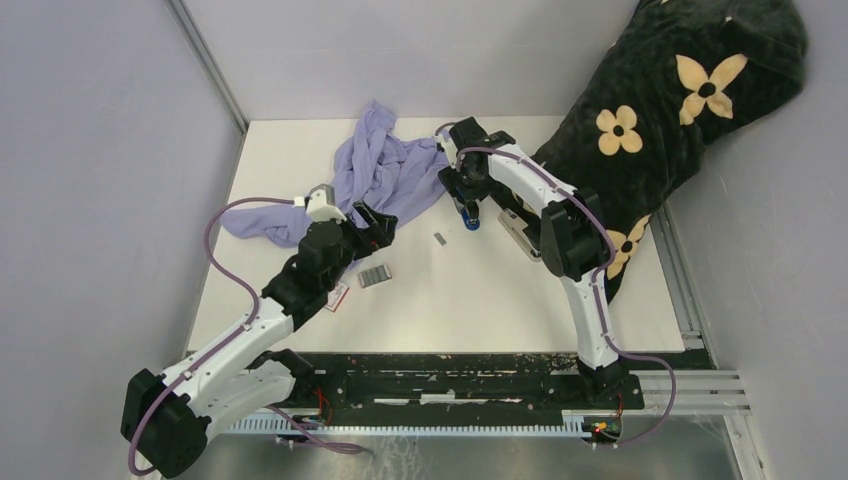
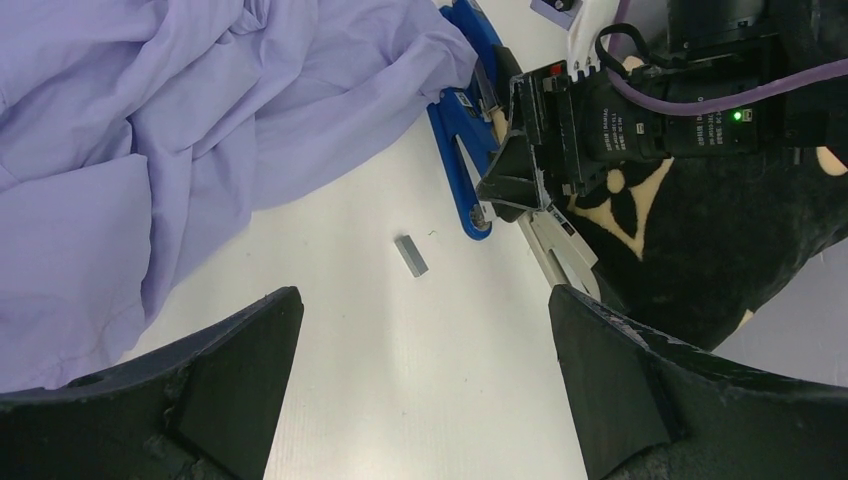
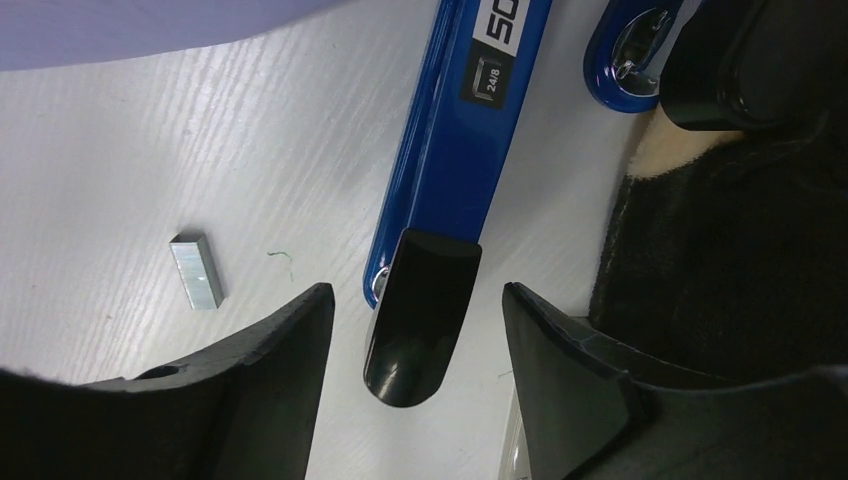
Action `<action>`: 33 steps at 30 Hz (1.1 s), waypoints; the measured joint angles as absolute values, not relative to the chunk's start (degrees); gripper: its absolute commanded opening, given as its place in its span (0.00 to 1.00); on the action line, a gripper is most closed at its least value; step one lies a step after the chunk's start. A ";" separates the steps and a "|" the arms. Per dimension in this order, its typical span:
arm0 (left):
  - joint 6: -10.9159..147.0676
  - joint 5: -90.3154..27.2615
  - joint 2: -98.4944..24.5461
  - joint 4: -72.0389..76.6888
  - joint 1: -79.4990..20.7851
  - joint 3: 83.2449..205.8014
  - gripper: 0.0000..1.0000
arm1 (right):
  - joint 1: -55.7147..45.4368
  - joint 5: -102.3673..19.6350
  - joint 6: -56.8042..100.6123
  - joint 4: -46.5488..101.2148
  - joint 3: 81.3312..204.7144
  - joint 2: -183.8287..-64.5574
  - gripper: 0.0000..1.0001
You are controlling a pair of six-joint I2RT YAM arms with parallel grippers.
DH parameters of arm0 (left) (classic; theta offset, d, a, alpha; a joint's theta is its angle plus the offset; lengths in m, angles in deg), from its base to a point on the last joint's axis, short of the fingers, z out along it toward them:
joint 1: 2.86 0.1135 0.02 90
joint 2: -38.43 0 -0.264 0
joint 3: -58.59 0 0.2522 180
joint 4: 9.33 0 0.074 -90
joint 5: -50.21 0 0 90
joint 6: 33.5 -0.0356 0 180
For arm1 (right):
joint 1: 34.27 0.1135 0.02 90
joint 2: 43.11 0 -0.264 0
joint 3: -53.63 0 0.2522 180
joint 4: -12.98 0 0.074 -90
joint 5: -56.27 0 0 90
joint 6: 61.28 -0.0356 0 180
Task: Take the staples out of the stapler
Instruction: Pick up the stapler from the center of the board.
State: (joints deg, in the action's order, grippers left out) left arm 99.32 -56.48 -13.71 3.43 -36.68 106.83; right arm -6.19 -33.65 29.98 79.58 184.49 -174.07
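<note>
The blue stapler (image 3: 455, 150) lies opened out on the white table, with its black end cap (image 3: 420, 315) between my right gripper's open fingers. My right gripper (image 3: 415, 300) straddles that end, closing on it; it shows in the top view (image 1: 468, 207). One short silver staple strip (image 3: 197, 270) lies loose to the stapler's left, also in the top view (image 1: 439, 238) and the left wrist view (image 2: 411, 255). A grey block of staples (image 1: 375, 275) lies nearer me. My left gripper (image 2: 425, 335) is open and empty, hovering short of the loose strip (image 1: 377, 224).
A purple cloth (image 1: 385, 170) is bunched at the back left, touching the stapler's far end. A black flowered blanket (image 1: 650, 110) covers the right side. A white stapler (image 1: 518, 232) lies by the blanket. A small red-and-white box (image 1: 337, 297) sits under my left arm.
</note>
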 measured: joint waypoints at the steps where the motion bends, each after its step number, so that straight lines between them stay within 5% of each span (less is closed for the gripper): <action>1: 99.30 -56.45 -13.71 3.39 -36.68 106.79 0.99 | -6.19 -33.45 29.95 79.60 184.57 -174.48 0.67; 9: 99.30 -56.26 -13.64 3.37 -36.68 106.27 0.98 | -6.23 -33.01 29.21 79.95 184.71 -176.73 0.51; 14: 99.32 -55.78 -13.58 3.37 -36.68 106.11 0.98 | -6.23 -32.40 28.42 79.93 184.71 -177.02 0.19; 19: 99.32 -55.45 -12.88 3.43 -36.68 105.70 0.98 | -6.26 -32.10 28.01 79.73 184.42 -176.87 0.02; 33: 99.39 -45.48 -11.89 -5.81 -36.68 101.92 0.97 | -8.70 -39.11 26.37 74.27 161.67 -155.71 0.01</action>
